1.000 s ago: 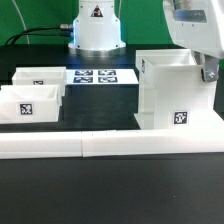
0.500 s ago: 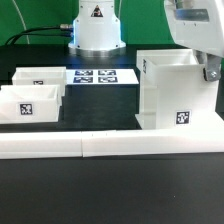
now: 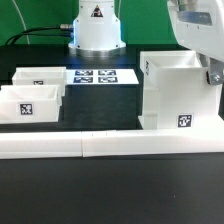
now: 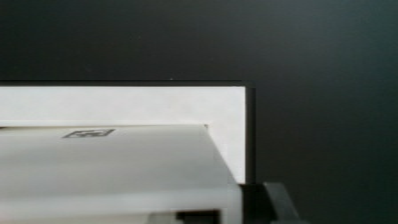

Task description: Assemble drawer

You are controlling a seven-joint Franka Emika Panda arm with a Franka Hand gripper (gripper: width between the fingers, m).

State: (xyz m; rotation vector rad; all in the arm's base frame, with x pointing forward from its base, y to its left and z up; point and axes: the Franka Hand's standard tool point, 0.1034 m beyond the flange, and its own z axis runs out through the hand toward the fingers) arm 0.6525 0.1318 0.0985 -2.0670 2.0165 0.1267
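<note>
Matte black worktop (image 3: 110, 195), cables trailing beyond its far edge. Toward the edge on the exterior view's left sit two small, smooth white trays (image 3: 30, 105), each tagged. The marker board (image 3: 102, 76) lies flat mid-back. Near the opposite edge the boxy white shell (image 3: 180, 95) stands upright. The gripper (image 3: 212, 73) is at its outer side, and the jaws are nearly shut.

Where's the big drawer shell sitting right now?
In the exterior view, the shell stands on that view's right, just behind the long white bar, with the front tray well off to its left.
</note>
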